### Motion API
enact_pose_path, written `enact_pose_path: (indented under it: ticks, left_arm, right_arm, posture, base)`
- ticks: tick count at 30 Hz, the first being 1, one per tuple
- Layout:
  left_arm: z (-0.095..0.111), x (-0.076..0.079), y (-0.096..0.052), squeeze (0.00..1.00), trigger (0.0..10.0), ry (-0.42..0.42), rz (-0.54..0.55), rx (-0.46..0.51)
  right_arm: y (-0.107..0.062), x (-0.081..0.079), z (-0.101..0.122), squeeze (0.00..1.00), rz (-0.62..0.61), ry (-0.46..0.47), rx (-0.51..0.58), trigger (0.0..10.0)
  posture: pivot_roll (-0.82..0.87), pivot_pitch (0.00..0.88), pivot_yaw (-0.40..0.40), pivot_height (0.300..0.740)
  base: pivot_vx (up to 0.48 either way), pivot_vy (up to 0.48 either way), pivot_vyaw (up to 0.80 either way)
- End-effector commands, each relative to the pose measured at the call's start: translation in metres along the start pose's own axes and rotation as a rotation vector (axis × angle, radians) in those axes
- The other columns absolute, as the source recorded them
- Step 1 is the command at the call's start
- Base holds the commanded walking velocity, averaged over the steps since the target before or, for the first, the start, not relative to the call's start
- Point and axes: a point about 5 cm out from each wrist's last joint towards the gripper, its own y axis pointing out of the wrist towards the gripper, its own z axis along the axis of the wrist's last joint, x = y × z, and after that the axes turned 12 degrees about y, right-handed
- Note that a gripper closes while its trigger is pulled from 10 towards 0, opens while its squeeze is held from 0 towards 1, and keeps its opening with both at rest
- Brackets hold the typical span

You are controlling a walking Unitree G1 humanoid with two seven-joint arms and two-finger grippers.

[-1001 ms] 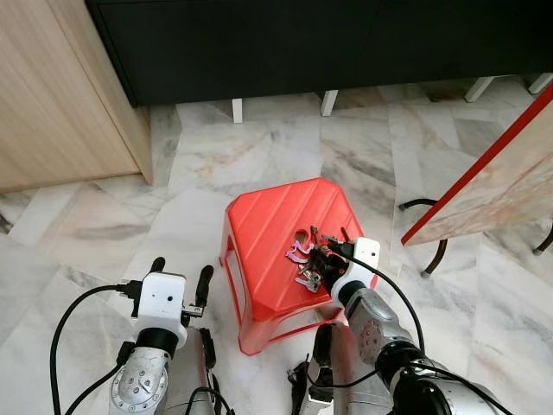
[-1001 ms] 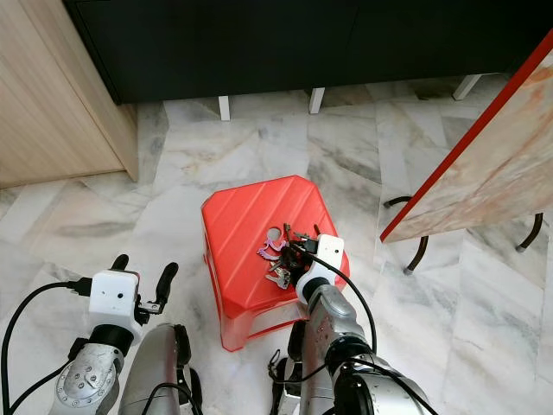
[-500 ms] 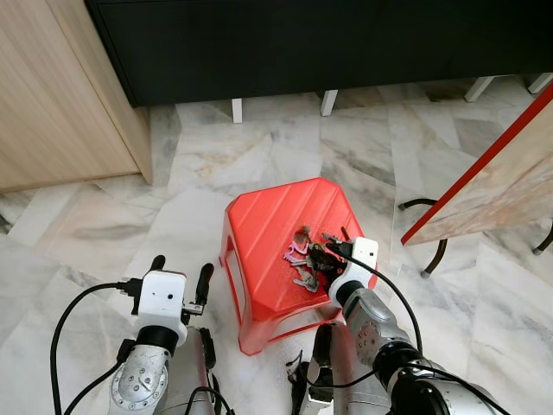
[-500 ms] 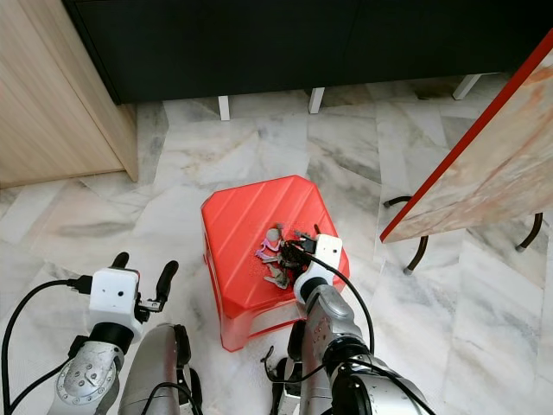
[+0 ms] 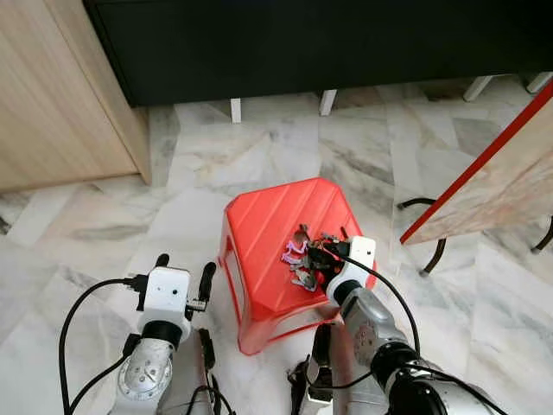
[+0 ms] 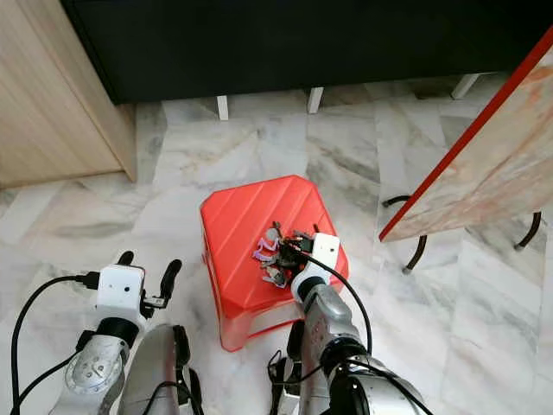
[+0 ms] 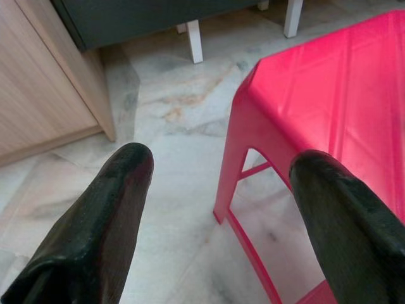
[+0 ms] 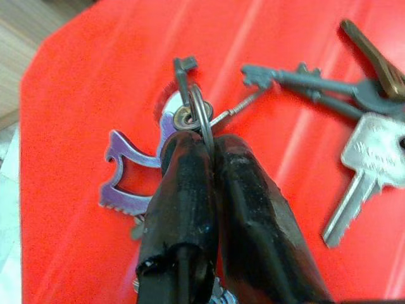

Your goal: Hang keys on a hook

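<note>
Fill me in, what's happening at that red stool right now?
The right gripper is pinched shut on the metal ring of a bunch of silver keys with a purple tag, lying on top of the red plastic stool. In the right wrist view some keys lie flat on the seat. The left gripper hangs open beside the stool over the marble floor, holding nothing.

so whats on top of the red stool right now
A bunch of keys with a purple tag lies on the red stool. The right gripper pinches their ring, hiding the keys beneath its fingers.
</note>
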Motion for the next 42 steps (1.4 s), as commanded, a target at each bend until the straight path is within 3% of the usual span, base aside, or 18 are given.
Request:
enact_pose_path:
  ticks: [1, 2, 15, 22, 26, 33, 42]
  left_arm:
    - [-0.009, 0.003, -0.003, 0.00, 10.0, 0.004, 0.003, -0.030]
    - [-0.012, 0.004, 0.000, 0.00, 10.0, 0.003, 0.003, -0.035]
    - [-0.032, 0.009, 0.026, 0.00, 10.0, -0.005, 0.025, -0.056]
    - [-0.049, 0.008, 0.034, 0.00, 10.0, -0.077, 0.067, -0.127]
    - [-0.076, 0.002, 0.025, 0.00, 10.0, -0.098, 0.085, -0.239]
    - [-0.090, -0.002, 0.020, 0.00, 10.0, -0.138, 0.112, -0.289]
    - [-0.118, 0.000, 0.003, 0.00, 10.0, -0.113, 0.070, -0.395]
  right_arm:
    - [-0.001, -0.001, 0.001, 0.00, 0.017, -0.014, 0.015, 2.0]
    - [0.000, -0.002, 0.004, 0.00, 0.024, -0.019, 0.026, 9.8]
    - [0.000, -0.002, 0.026, 0.00, 0.057, -0.113, 0.119, 10.0]
    - [-0.005, 0.006, 0.034, 0.00, 0.047, -0.161, 0.166, 10.0]
    - [-0.014, 0.020, 0.032, 0.00, -0.001, -0.155, 0.196, 10.0]
    - [-0.019, 0.029, 0.024, 0.00, -0.041, -0.152, 0.181, 10.0]
    - [-0.032, 0.044, 0.009, 0.00, -0.102, -0.163, 0.180, 10.0]
  posture:
    - [0.16, 0.252, -0.141, 0.606]
    - [0.16, 0.231, -0.145, 0.606]
    - [0.13, 0.083, -0.169, 0.606]
    - [0.11, 0.019, -0.172, 0.606]
    - [0.11, 0.000, -0.171, 0.625]
    - [0.12, 0.000, -0.175, 0.655]
    - [0.12, 0.000, -0.153, 0.685]
  base:
    - [0.000, 0.000, 0.00]
    - [0.000, 0.000, 0.00]
    - [0.000, 0.000, 0.00]
    - [0.000, 0.000, 0.00]
    - [0.000, 0.000, 0.00]
    - [0.000, 0.000, 0.00]
    - [0.000, 0.000, 0.00]
